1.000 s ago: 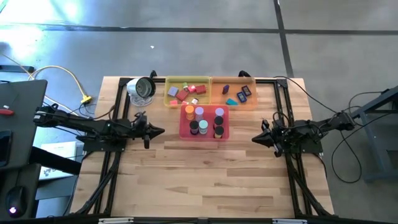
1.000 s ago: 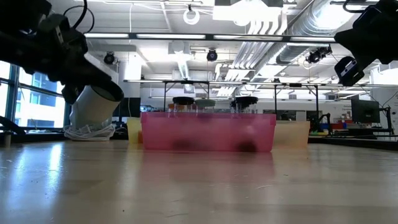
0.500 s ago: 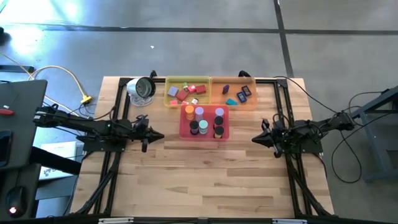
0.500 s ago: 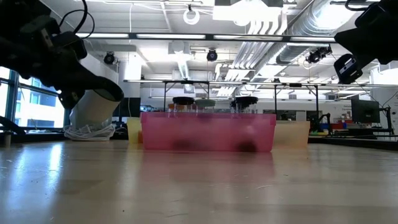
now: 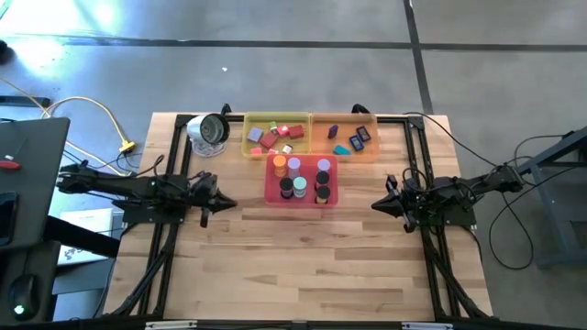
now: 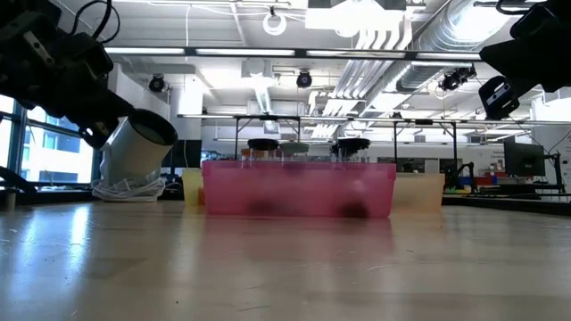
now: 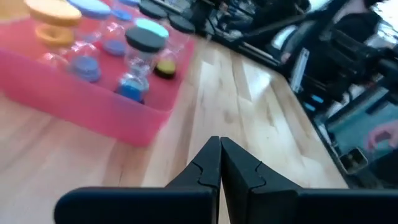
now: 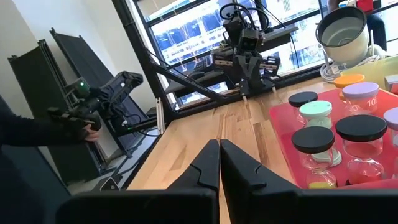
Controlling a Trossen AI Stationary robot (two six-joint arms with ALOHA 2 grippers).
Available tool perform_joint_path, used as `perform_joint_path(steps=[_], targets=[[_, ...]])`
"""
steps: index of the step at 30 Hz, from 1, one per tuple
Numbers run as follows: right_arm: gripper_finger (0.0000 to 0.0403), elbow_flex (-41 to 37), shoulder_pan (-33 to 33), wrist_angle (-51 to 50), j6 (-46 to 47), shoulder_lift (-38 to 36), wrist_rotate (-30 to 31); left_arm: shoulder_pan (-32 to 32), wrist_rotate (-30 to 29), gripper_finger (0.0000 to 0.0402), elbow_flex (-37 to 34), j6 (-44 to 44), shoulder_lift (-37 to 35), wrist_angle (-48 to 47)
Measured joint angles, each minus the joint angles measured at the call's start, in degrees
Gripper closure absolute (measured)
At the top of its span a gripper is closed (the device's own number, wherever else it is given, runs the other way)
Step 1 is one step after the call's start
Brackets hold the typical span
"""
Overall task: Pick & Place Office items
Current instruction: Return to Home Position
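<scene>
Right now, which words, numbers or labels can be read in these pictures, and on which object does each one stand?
"10": on the side of the lilac-capped hourglass in the pink tray, right wrist view; anything after it cannot be read.
Office items in the yellow tray and the orange tray: any print is too small to read.
Nothing else is readable.

Worktop [image 5: 303, 266]: pale wood planks, rectangular, near half bare. Black frame rails [image 5: 168, 252] along left, right and far edges. Far side, three translucent trays: yellow tray [image 5: 276, 116] and orange tray [image 5: 344, 116] side by side, touching; pink tray [image 5: 302, 202] just in front, where they join. Round silver-rimmed object [image 5: 209, 133] just beside yellow tray, toward far left corner
</scene>
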Motion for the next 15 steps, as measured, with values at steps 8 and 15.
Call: perform_joint_path(steps=[8,15], targets=[[0.0401,-0.02,0.0,-0.02,0.0,0.0,0.03,-1.34,9.76,0.0401,0.5,4.55,-8.06,-4.57],[0.0401,-0.04,0.02,-0.02,0.0,0.0,0.05,-1.75,5.19,0.0401,0.52,3.29,-8.67,-5.68]])
